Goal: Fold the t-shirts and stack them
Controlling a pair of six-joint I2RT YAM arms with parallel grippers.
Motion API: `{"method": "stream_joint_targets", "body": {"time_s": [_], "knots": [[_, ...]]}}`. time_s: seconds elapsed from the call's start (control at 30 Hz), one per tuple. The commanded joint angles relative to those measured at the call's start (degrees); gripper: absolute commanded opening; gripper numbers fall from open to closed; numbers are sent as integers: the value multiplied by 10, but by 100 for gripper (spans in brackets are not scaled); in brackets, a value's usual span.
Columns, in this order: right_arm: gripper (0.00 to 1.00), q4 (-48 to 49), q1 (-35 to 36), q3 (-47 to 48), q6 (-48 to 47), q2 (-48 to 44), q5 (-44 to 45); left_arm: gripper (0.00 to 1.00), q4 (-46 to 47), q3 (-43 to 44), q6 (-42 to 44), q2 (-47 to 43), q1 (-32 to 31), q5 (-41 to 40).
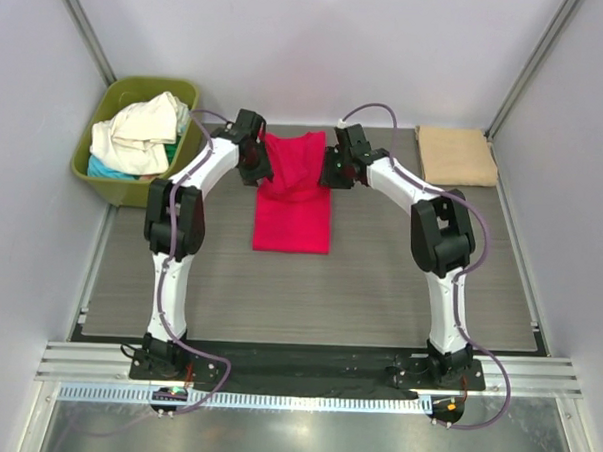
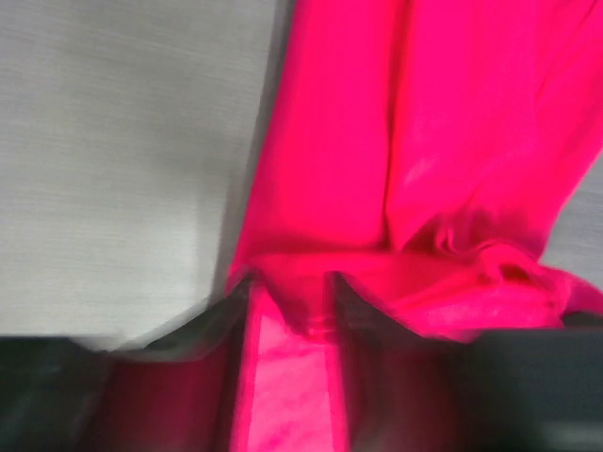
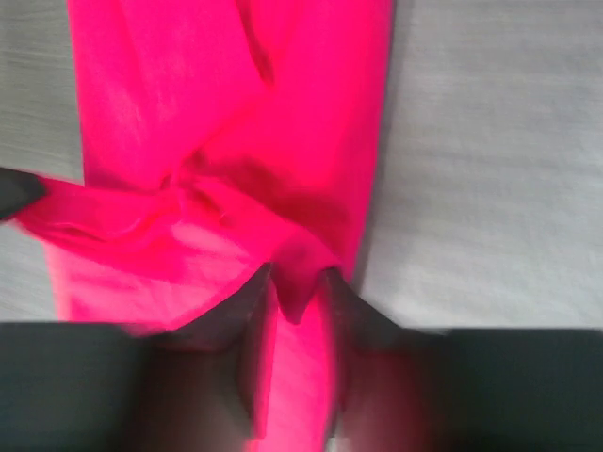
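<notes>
Two hands, left (image 1: 253,149) and right (image 1: 336,159), flank the far corners of the red t-shirt (image 1: 294,211), far-centre on the counter (image 1: 379,289) — each narrowly parted around cloth, grip I cannot tell — mid-fold, I judge, with both corners next to be laid down and let go.

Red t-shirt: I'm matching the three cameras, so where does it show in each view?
Top external: red t-shirt at the table's far middle, between left gripper and right gripper.
Left wrist: fills centre and right, cloth between the fingers at the bottom.
Right wrist: fills left and centre, cloth between the fingers at the bottom.
Shared landmark: the grey table, beside the shirt in all three.
</notes>
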Motion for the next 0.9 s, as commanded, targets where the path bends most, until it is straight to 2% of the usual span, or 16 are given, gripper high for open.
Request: {"method": "stream_joint_targets", "body": {"time_s": [0.0, 0.03, 0.07, 0.13, 0.2, 0.3, 0.33, 0.4, 0.53, 0.6, 0.7, 0.87], "knots": [[46, -17, -22, 100, -19, 39, -29, 47, -43, 98, 12, 60, 29, 47], [68, -34, -27, 123, -21, 59, -37, 50, -83, 162, 12, 75, 32, 48], [73, -50, -36, 171, -21, 65, -28, 52, -100, 192, 12, 84, 34, 51], [77, -87, -42, 207, -23, 65, -14, 59, -130, 247, 19, 87, 35, 52], [77, -87, -46, 192, -29, 38, -1, 64, -119, 235, 20, 42, 35, 49], [78, -77, -46, 110, -29, -20, 1, 66, -79, 119, 13, -32, 36, 44], [78, -62, -45, 82, -23, -35, 0, 66, -49, 43, 6, -84, 36, 50], [78, -37, -45, -19, -16, -89, -20, 66, -12, -63, -1, -128, 35, 54], [79, 46, -39, -204, 6, -170, -67, 66, 43, -222, -17, -241, 28, 60], [79, 66, -36, -252, 15, -204, -86, 66, 71, -302, -18, -275, 17, 52], [79, 116, -26, -330, 40, -241, -135, 65, 101, -392, -31, -326, 2, 41], [79, 151, 3, -431, 64, -278, -152, 65, 125, -482, -42, -390, -13, 39]]}}
